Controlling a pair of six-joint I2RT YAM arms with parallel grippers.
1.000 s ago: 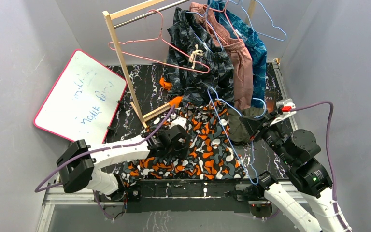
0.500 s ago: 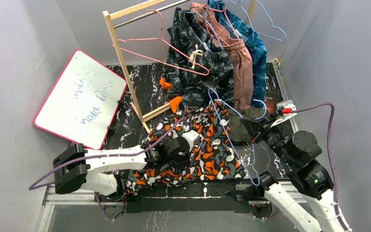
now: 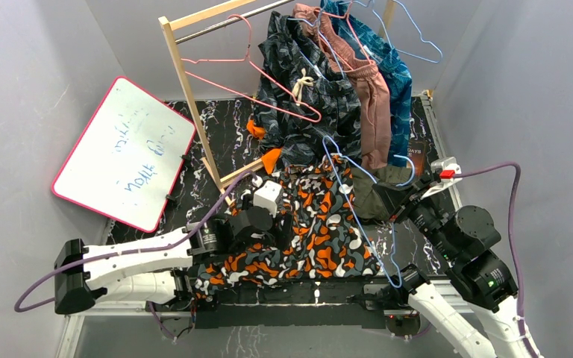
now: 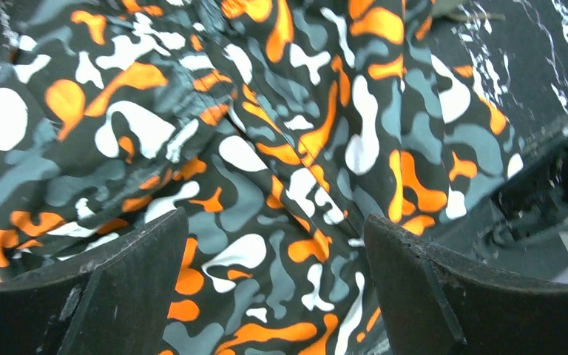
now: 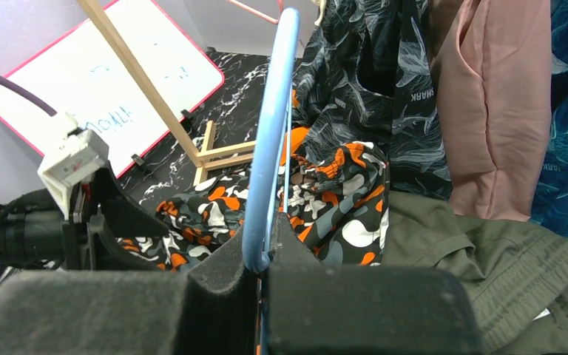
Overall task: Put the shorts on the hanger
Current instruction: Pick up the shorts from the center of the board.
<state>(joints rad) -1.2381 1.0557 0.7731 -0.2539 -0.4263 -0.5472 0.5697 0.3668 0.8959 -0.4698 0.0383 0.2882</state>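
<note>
The camouflage shorts [image 3: 321,224] lie bunched on the black marbled table, near the front middle. My left gripper [image 3: 267,224] hovers over their left part. In the left wrist view it [image 4: 277,296] is open, with the print [image 4: 288,148] filling the gap between the black fingers [image 4: 126,288]. My right gripper [image 3: 401,200] is shut on the light-blue wire hanger [image 3: 328,145], which lies slanted over the right side of the shorts. In the right wrist view the hanger wire [image 5: 270,148] rises from the closed jaws of that gripper [image 5: 266,255], with the shorts [image 5: 340,192] beyond.
Plain olive shorts [image 3: 377,198] lie under my right gripper. A wooden rack [image 3: 186,82] at the back carries pink hangers [image 3: 268,86], dark navy shorts [image 3: 306,89], a pink-brown garment [image 3: 369,97] and a teal one [image 3: 395,74]. A whiteboard [image 3: 127,149] leans at the left.
My left arm has risen higher above the table. The shorts have kept about the same shape. The right gripper has barely moved.
</note>
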